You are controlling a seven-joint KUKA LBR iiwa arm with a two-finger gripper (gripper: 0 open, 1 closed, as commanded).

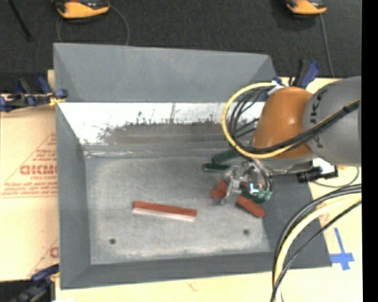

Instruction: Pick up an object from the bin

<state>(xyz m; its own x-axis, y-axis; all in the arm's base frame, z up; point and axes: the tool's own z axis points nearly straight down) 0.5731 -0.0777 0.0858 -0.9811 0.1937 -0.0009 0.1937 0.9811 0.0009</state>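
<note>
Blocks, both red, flank the gripper (242,186). 1 small block (221,191) sits just to its left in the view, touching it or very nearly. 1 longer block (251,207) lies just below and to its right, long axis slanting down to the right. The view does not settle which of the 2 is the target, though the small block looks closer to the tool's tip.

A dark green piece (216,163) lies just above and left of the gripper. How wide the gripper stands I cannot tell, because the orange cover (280,121) and wrist parts hide it from above. Nothing can be seen clamped in it.

Well to the left of the gripper, 1 long red-and-pink stick (165,211) lies alone on the bin (145,175) floor, its axis nearly level and dipping slightly to the right.

My judgement: only a small shift, left or down-right, is needed to centre on either block.
</note>
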